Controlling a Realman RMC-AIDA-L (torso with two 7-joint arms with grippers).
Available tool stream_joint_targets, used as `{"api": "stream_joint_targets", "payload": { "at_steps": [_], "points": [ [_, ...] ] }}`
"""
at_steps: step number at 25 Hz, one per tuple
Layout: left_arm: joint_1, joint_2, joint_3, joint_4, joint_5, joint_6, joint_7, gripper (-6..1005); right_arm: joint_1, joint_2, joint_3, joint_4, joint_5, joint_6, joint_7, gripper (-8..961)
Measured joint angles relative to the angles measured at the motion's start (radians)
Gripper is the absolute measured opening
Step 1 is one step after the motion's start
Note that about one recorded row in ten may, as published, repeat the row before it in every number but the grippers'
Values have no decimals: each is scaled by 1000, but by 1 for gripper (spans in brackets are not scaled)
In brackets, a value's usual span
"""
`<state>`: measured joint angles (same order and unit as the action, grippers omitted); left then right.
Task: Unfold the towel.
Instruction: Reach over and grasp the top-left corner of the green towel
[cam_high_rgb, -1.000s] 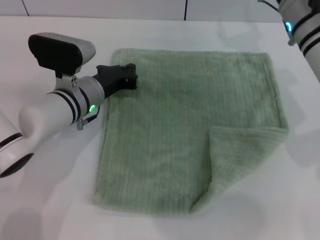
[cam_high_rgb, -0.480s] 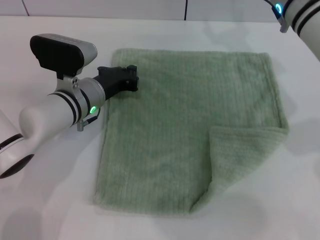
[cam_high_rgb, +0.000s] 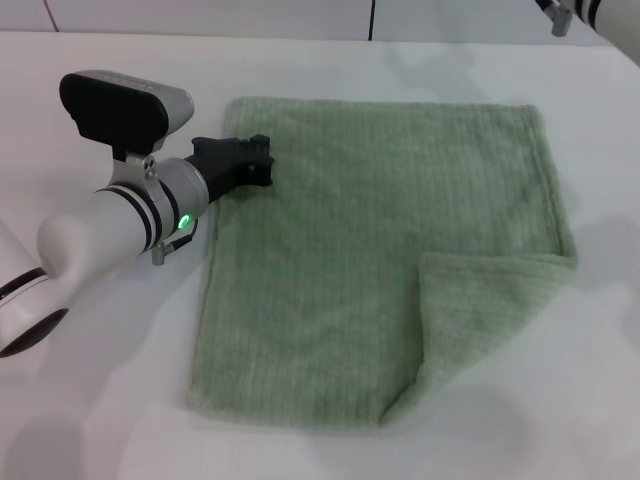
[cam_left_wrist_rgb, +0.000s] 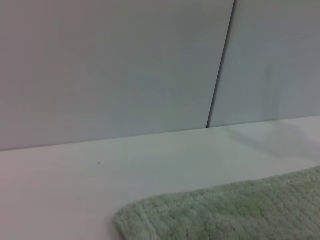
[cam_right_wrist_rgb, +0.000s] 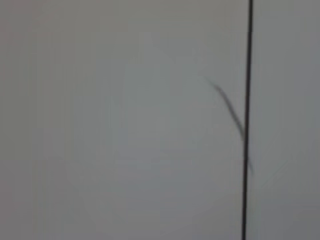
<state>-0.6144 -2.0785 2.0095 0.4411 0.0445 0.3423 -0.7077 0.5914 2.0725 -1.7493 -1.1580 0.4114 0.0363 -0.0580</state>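
You see the towel (cam_high_rgb: 370, 260), pale sage-green, lying flat on the tabletop (cam_high_rgb: 100, 400), its near right corner folded over.

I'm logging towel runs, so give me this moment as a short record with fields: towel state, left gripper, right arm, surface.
towel state: the towel lies mostly flat, its near right corner folded over onto it
left gripper: left gripper low at the towel's far left corner
right arm: only an edge shows, far right, away from the towel
surface: white table
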Motion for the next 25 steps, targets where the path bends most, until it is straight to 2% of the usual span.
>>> {"api": "stream_joint_targets", "payload": {
  "at_steps": [3,5,6,9,10,11,12,13,16,17,18,22,24,25],
  "points": [
    [1,0,0,-1,0,0,0,-1,0,0,8,-37,-7,72,-1,696],
    [1,0,0,-2,0,0,0,-1,2,0,24,-101,-11,202,-15,695],
    [1,0,0,-2,0,0,0,-1,2,0,24,-101,-11,202,-15,695],
    [1,0,0,-2,0,-1,0,-1,4,0,43,-166,-11,333,-27,693],
    [1,0,0,-2,0,-2,0,-1,6,-1,62,-210,-10,427,-51,693],
    [1,0,0,-2,0,-2,0,0,6,-1,62,-210,-10,427,-51,692],
    [1,0,0,-3,0,-2,0,0,13,0,84,-248,-4,528,-78,692],
    [1,0,0,-3,0,-2,0,0,13,0,84,-248,-4,528,-78,691],
    [1,0,0,-2,0,-2,0,0,37,0,111,-295,2,688,-115,690],
    [1,0,0,-2,0,-2,2,0,58,0,125,-313,11,782,-140,689],
    [1,0,0,-2,0,-2,3,0,58,0,125,-313,11,782,-140,689],
    [0,0,3,-1,0,2,6,0,112,0,184,-317,123,985,-244,687],
    [-1,0,6,-1,0,2,7,0,124,0,204,-312,152,1030,-268,686],
    [-1,0,8,-2,0,2,8,0,148,0,233,-301,183,1103,-299,686]
  ]
}}
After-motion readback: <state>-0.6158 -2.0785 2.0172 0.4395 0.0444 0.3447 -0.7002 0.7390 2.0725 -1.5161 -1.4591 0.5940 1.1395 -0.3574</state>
